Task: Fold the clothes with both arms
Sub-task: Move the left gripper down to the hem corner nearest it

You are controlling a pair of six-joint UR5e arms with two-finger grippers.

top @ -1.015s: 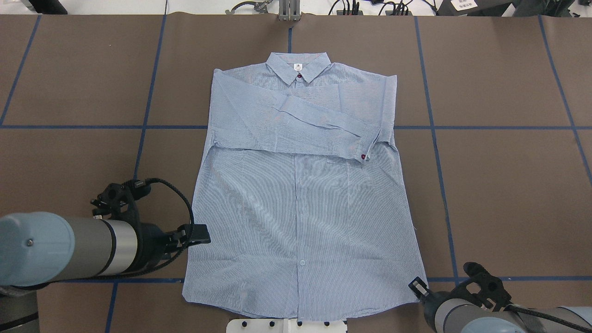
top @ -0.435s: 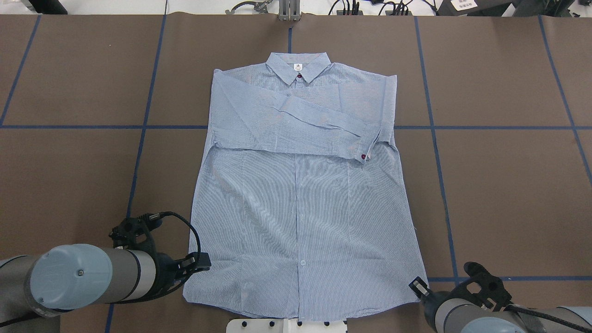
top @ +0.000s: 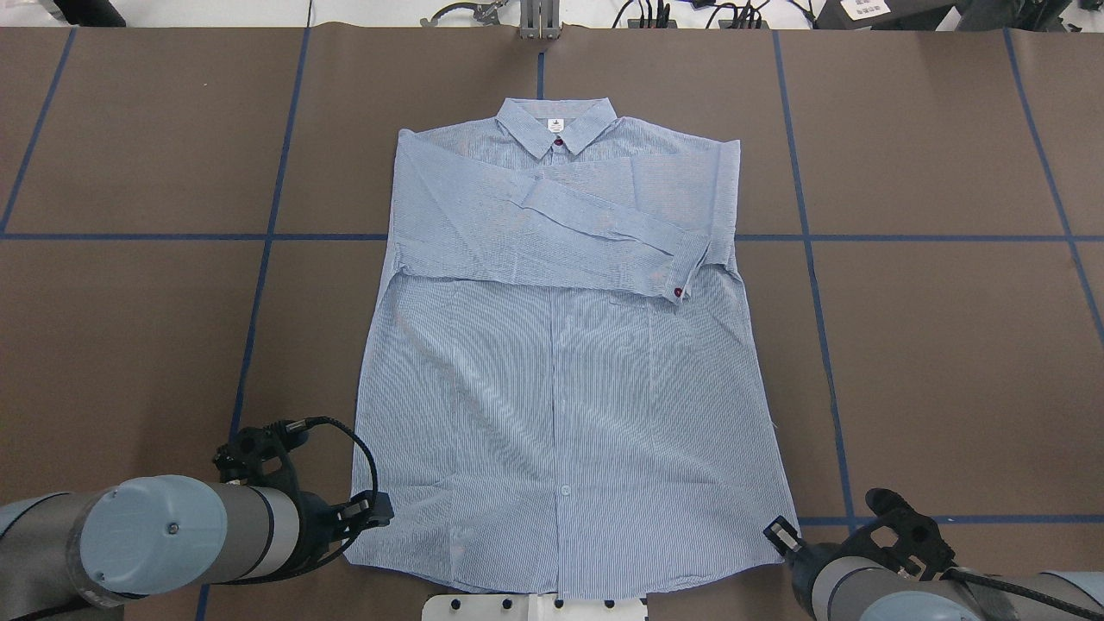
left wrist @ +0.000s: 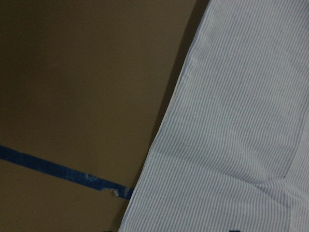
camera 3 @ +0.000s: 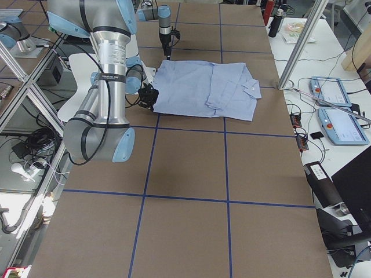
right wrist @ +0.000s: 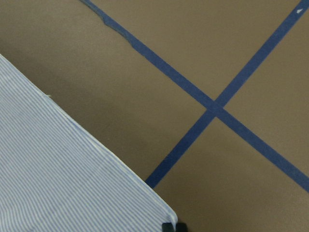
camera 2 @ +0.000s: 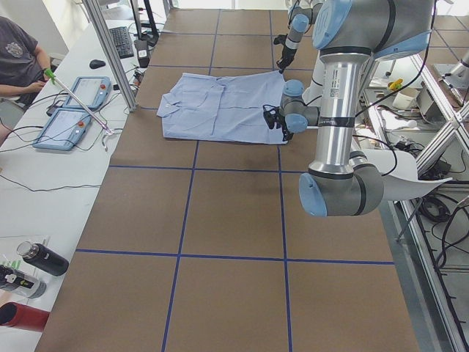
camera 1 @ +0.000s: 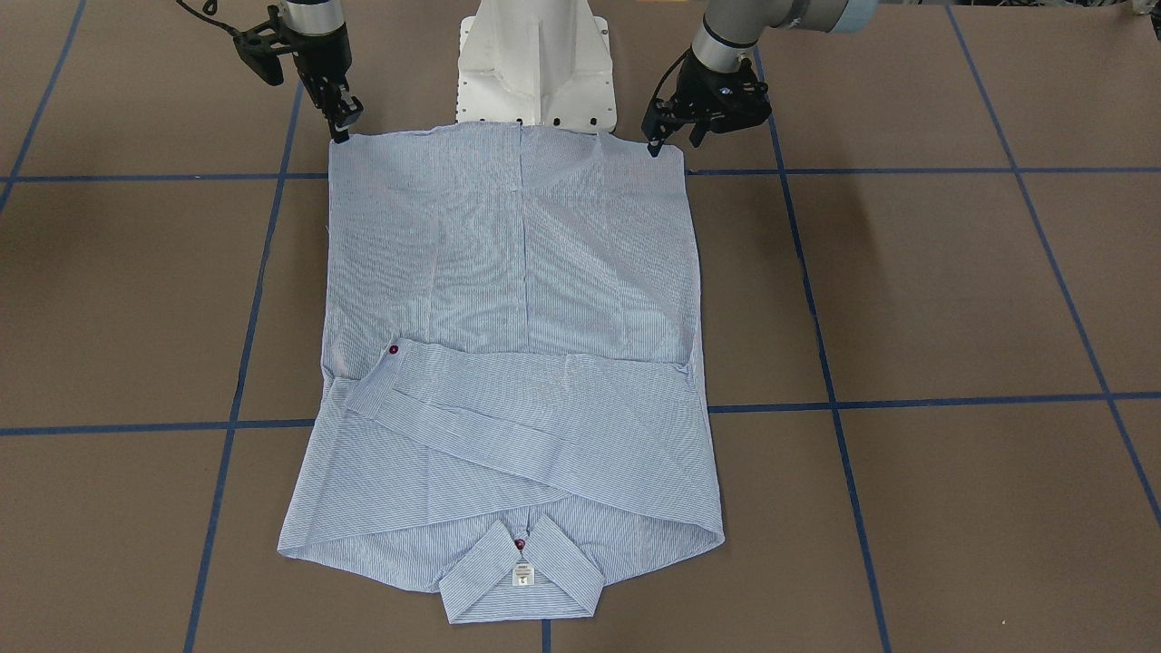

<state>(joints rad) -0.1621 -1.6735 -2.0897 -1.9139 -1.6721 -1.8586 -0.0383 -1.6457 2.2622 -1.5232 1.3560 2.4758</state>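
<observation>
Overhead view, left to right.

The left arm (top: 155,539) is entering at the lower left corner of the frame. Its hand (top: 375,507) is sitting low over the tabletop (top: 949,345), at the lower left corner of the shirt (top: 561,388). In the front-facing view the two fingers are standing apart, so the hand is released and is gripping nothing. One fingertip is pointing down at the hem corner.

The shirt is lying flat, front up, in the centre of the frame. It is spanning the blue tape lines (top: 259,285). The collar (top: 526,116) is pointing to the top edge, and the hem is lying along the bottom edge, just above the white base (top: 535,608). Both sleeves are lying folded across the chest. The upper sleeve (top: 595,224) is running down toward the right, and its cuff (top: 686,272) is showing a dark red button (top: 678,293).

The right arm (top: 871,591) is entering at the lower right corner. Its hand (top: 779,535) is resting at the lower right hem corner. In the right wrist view the fingertips (right wrist: 167,226) are sitting pressed close together at the bottom edge of the frame. The shirt corner is running straight into them, so the hand is clenched on that corner.
</observation>
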